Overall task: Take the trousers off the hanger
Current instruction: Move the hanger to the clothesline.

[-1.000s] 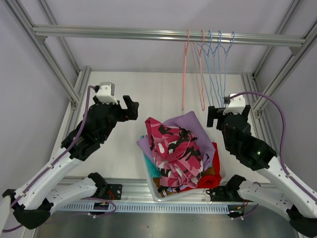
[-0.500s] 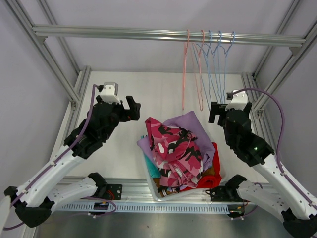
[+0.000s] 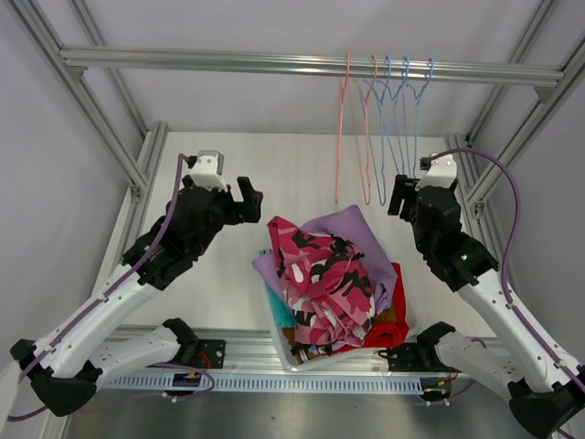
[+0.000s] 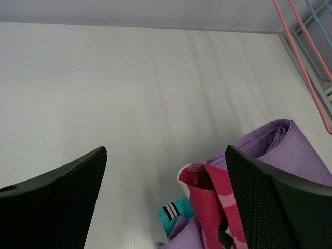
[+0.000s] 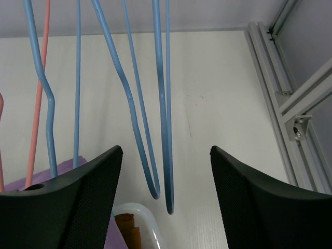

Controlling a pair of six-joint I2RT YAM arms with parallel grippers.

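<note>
- Top external view: a white counter (image 3: 302, 165) is seen inside an aluminium frame, with a rail (image 3: 228, 62) carried across the top.
- The trousers (image 3: 320, 283) are found heaped in a pale bin (image 3: 281, 352) at the near edge of the counter, between the two arms and apart from the hangers. The pink camouflage pair (image 3: 329, 261) is laid on top, the lilac pair (image 3: 355, 229) behind it, the red pair (image 3: 395, 294) at the right, the teal pair (image 3: 281, 313) at the left and the mustard-brown pair (image 3: 393, 321) low at the right.
- Pink hangers (image 3: 340, 137) and blue hangers (image 3: 395, 119) are hung from the rail, right of centre.
- The left hand (image 3: 248, 201) is held wide and empty, left of the heap.
- The right hand (image 3: 399, 197) is held apart with nothing gripped. In the right wrist view, blue hanger wires are seen between its fingers (image 5: 78, 202), untouched.
</note>
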